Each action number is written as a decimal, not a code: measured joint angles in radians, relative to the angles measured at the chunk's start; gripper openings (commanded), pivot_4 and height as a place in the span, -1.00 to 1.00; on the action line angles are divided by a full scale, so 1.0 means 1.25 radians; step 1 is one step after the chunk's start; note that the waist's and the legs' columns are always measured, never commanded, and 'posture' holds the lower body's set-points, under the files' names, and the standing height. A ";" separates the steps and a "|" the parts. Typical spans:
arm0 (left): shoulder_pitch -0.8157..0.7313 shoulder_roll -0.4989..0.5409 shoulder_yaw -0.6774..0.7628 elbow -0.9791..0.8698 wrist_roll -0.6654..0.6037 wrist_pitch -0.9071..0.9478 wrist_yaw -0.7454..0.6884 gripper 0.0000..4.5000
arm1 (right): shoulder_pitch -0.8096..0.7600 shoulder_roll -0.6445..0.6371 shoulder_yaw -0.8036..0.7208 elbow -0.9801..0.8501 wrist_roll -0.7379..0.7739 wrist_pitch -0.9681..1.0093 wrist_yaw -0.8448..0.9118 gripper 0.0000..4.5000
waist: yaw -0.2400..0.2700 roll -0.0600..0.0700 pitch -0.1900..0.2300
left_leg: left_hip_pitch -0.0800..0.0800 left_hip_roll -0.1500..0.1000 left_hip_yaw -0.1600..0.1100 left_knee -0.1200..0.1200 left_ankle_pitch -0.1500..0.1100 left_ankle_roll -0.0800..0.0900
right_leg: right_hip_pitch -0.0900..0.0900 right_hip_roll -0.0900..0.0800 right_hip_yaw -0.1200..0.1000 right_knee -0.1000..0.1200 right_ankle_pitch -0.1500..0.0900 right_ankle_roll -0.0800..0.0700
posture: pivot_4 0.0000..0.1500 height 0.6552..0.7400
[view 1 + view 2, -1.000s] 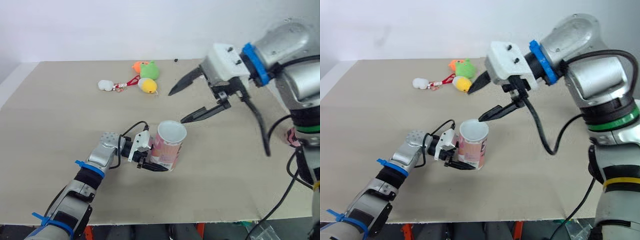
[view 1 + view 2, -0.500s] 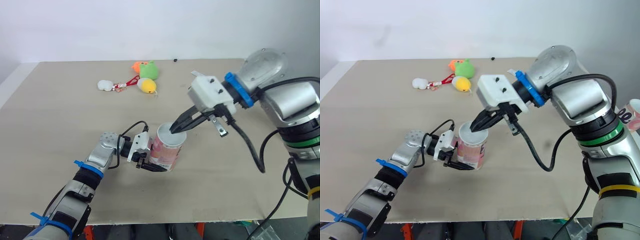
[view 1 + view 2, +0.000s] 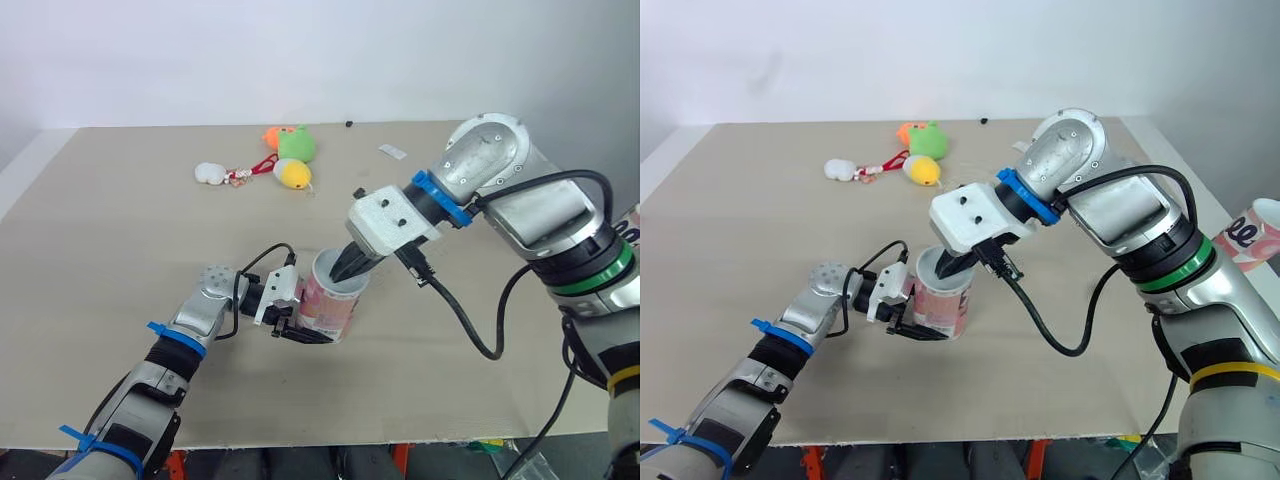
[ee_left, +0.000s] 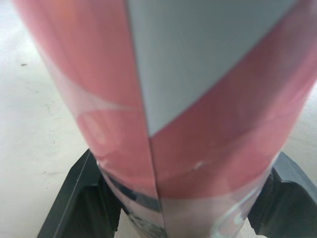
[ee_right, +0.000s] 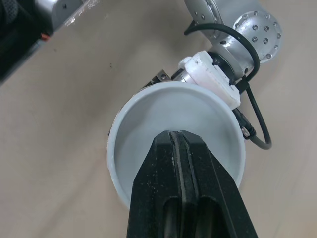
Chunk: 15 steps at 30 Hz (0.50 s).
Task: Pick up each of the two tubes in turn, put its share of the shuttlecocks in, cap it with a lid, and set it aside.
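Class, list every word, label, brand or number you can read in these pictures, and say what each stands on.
Tube: pink and white print, no readable words.
Second tube, at the table's right edge: dark letters, cut off, too partial to read.
No other writing can be made out.

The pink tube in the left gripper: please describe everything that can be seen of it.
The tube is a short cylinder, seemingly cardboard, printed pink and white with a vertical seam, plain white inside. Its top is open, with no lid. It stands nearly upright, leaning slightly, low over the beige table. The left gripper clamps its lower part from both sides. The shut right gripper reaches into its mouth.
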<state>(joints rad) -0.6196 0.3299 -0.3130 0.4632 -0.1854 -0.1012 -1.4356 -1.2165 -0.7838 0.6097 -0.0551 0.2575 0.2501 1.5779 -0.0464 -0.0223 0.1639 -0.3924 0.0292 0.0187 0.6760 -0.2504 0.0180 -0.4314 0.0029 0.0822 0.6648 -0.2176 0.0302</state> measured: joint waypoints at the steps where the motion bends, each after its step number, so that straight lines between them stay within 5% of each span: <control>1: 0.001 0.000 0.000 0.000 0.001 0.000 0.003 0.19 | -0.001 0.004 -0.001 0.006 -0.003 0.003 0.000 -0.97 | 0.000 0.000 0.000 | 0.002 0.000 0.000 0.000 0.000 0.000 | 0.001 0.000 0.000 0.000 -0.001 -0.002 | 1.00 0.82; 6: 0.002 -0.006 0.004 -0.001 0.000 -0.005 0.007 0.19 | -0.001 0.004 -0.038 0.027 0.089 0.094 0.001 -0.97 | 0.000 0.000 0.001 | 0.001 0.000 0.000 0.000 0.000 0.000 | 0.002 0.000 0.000 0.000 -0.001 -0.002 | 1.00 0.82; 12: 0.010 -0.026 0.012 -0.001 -0.019 -0.006 0.005 0.19 | 0.010 -0.112 -0.163 0.022 0.185 0.171 0.001 -0.97 | 0.007 0.000 0.001 | -0.006 -0.002 -0.001 -0.001 0.000 0.000 | -0.004 -0.005 -0.001 0.000 -0.001 0.000 | 1.00 0.82; 15: 0.010 -0.026 0.015 0.003 -0.027 0.008 -0.006 0.62 | 0.065 -0.144 -0.201 0.003 0.185 0.192 0.000 -0.44 | 0.006 0.000 0.001 | -0.008 -0.003 -0.002 -0.001 -0.001 0.000 | -0.005 -0.005 -0.001 0.000 -0.001 0.000 | 1.00 0.82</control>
<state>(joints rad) -0.6071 0.2968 -0.2938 0.4667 -0.2195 -0.0914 -1.4425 -1.1349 -0.9643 0.3588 -0.0513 0.4892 0.4897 1.5779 -0.0384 -0.0222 0.1653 -0.4018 0.0249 0.0167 0.6742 -0.2514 0.0181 -0.4380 -0.0028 0.0810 0.6642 -0.2187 0.0298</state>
